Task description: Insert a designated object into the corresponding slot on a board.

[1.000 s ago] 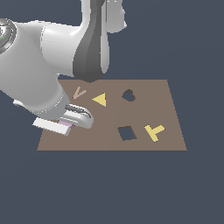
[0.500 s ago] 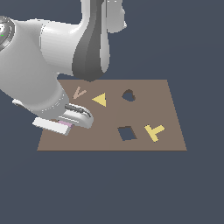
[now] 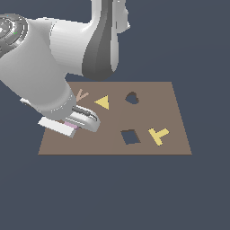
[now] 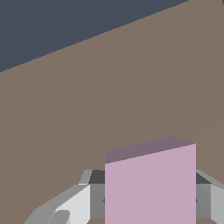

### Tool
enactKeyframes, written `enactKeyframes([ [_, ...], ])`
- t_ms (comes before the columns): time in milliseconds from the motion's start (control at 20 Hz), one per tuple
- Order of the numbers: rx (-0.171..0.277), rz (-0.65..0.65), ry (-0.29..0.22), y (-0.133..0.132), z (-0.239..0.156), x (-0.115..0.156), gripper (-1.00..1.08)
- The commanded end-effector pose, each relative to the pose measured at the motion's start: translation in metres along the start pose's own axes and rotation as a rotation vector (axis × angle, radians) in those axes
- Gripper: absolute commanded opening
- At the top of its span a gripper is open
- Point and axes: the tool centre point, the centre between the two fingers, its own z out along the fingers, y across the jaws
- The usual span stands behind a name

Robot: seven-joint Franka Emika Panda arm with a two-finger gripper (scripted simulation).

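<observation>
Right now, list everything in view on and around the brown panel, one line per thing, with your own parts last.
Flat brown rectangular board: one, brown, lying on the dark blue-grey ground.
Pale lilac-pink square tile: one, pink, between the end effector's fingers at the board's edge on the exterior view's left.
Dark square cut-out slot: one, dark, slightly tilted, near the board's front edge.
Dark heart-shaped hole: one, dark, near the far edge.
Yellow triangle: one, yellow, beside the heart hole, toward the exterior view's left.
Yellow T-shape: one, yellow, beside the square slot, toward the exterior view's right.
Pale brown V-shaped mark: one, partly behind the arm.
Robot arm: one, white and grey.
End effector: one, shut on the tile.
</observation>
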Motion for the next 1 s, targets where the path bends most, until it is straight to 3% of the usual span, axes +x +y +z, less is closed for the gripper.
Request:
enactKeyframes([
  [0, 0.000, 0.036, 0.001, -0.006, -0.001, -0.004, -1.00],
  [450, 0.001, 0.228, 0.001, -0.037, -0.002, -0.025, -1.00],
  [950, 0.001, 0.523, 0.001, -0.092, -0.004, -0.043, -1.00],
])
